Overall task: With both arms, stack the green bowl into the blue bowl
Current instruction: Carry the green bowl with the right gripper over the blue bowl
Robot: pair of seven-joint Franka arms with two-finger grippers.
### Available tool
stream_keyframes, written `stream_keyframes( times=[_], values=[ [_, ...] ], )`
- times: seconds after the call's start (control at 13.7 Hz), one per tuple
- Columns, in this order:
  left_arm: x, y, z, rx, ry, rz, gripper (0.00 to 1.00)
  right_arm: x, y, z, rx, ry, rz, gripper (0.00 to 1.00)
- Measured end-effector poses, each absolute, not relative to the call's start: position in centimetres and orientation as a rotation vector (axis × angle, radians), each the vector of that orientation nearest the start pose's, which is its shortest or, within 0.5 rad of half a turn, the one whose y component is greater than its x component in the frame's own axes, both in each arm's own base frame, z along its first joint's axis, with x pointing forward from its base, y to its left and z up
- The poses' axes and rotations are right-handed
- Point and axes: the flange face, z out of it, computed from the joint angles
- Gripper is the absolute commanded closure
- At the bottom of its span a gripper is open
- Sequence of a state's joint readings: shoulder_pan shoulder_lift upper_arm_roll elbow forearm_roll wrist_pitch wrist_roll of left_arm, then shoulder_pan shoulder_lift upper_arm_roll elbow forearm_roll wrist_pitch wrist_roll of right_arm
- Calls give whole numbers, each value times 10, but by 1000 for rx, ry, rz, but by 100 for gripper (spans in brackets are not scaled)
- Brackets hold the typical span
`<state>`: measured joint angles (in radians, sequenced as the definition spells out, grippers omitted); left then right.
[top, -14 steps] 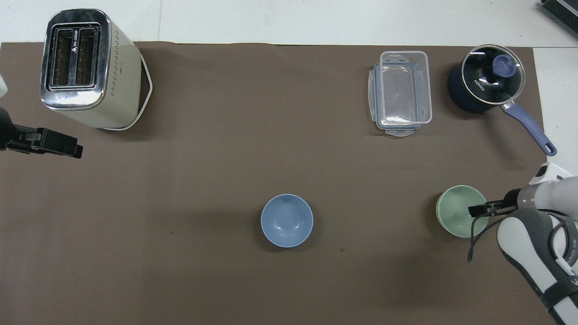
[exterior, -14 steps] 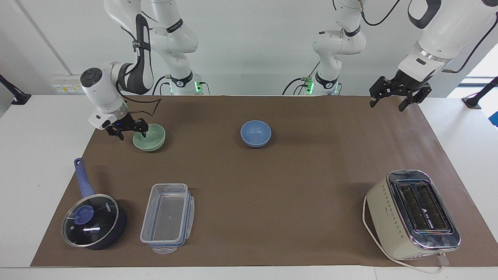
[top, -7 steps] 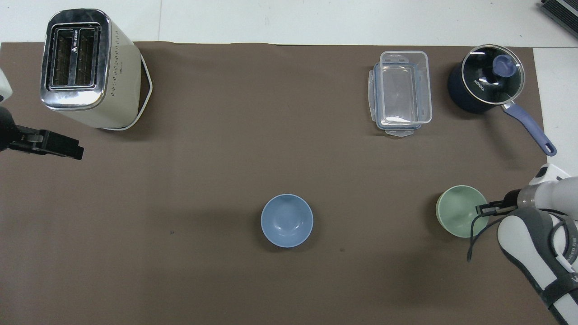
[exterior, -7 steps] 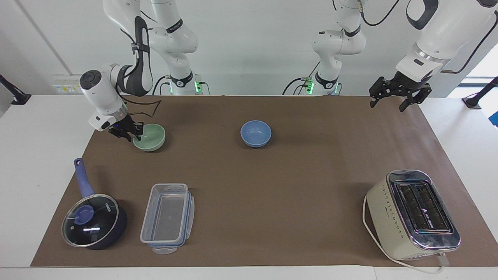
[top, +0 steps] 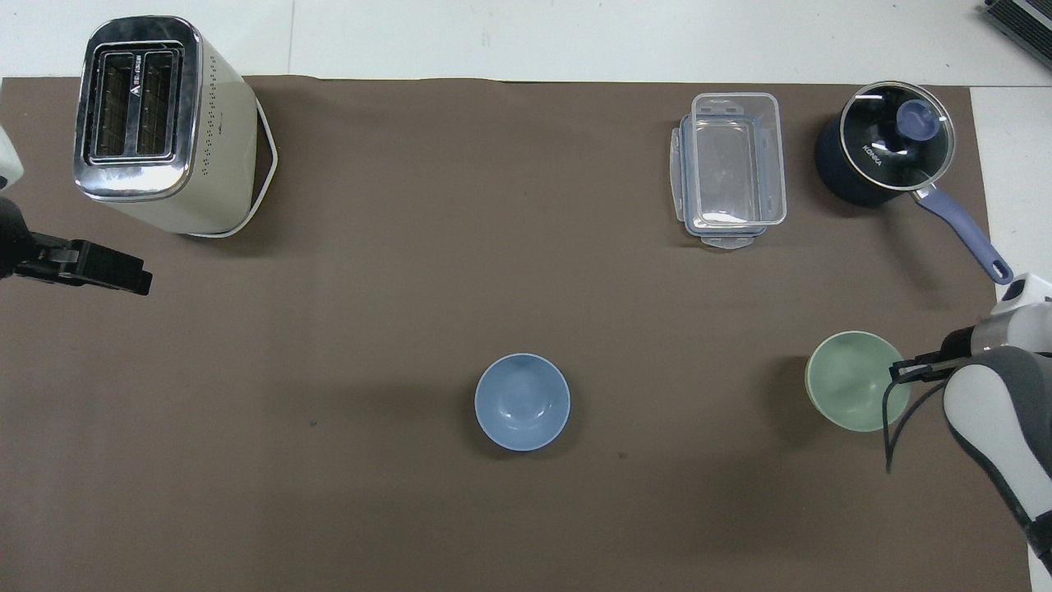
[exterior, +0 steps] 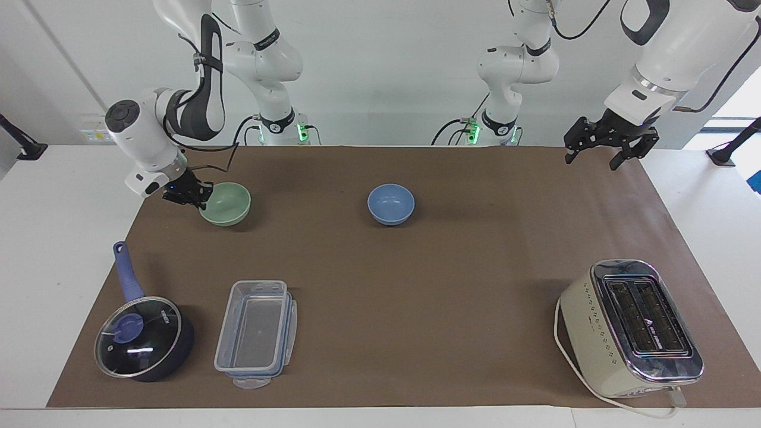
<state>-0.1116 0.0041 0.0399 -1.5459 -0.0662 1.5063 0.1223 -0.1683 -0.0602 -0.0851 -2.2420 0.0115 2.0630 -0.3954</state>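
My right gripper [exterior: 203,198] is shut on the rim of the pale green bowl [exterior: 227,204], on the rim's side toward the right arm's end of the table. The bowl hangs just above the brown mat. From overhead the right gripper [top: 901,372] pinches the green bowl's [top: 853,381] edge. The blue bowl [exterior: 390,204] [top: 522,402] sits upright and empty at mid-table, a good way from the green one. My left gripper [exterior: 600,148] [top: 123,276] waits open in the air over the mat's corner at the left arm's end.
A cream toaster [exterior: 630,327] stands far from the robots at the left arm's end. A clear plastic container [exterior: 255,333] and a dark lidded saucepan [exterior: 142,339] lie far from the robots at the right arm's end.
My right gripper closed on the green bowl's rim and raised it a little, shifting it slightly toward the right arm's end. The left arm has barely moved.
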Motion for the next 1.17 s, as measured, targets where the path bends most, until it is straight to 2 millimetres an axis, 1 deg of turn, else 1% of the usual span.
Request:
stream_keyframes(
  times=[0.15,0.22,0.37,0.51,0.66,0.88,1.1,1.17],
  values=[
    [545,-46,629,-3192,316,87,0,490,-105,413,-3063,-241,165,100],
    [545,-46,629,-3192,316,89,0,491,-89,426,-3061,-261,162,100],
    [545,-46,628,-3192,317,93,0,492,-51,448,-3041,-275,154,100],
    [544,-46,628,-3192,317,96,0,493,-11,463,-3015,-299,146,100],
    [544,-46,628,-3192,318,98,0,493,33,466,-3017,-276,145,100],
    [544,-46,628,-3192,319,98,0,485,110,466,-3026,-235,151,100],
    [544,-46,628,-3192,320,98,0,471,193,452,-3034,-234,124,100],
    [544,-46,628,-3192,320,98,0,466,213,446,-3034,-245,118,100]
  ],
)
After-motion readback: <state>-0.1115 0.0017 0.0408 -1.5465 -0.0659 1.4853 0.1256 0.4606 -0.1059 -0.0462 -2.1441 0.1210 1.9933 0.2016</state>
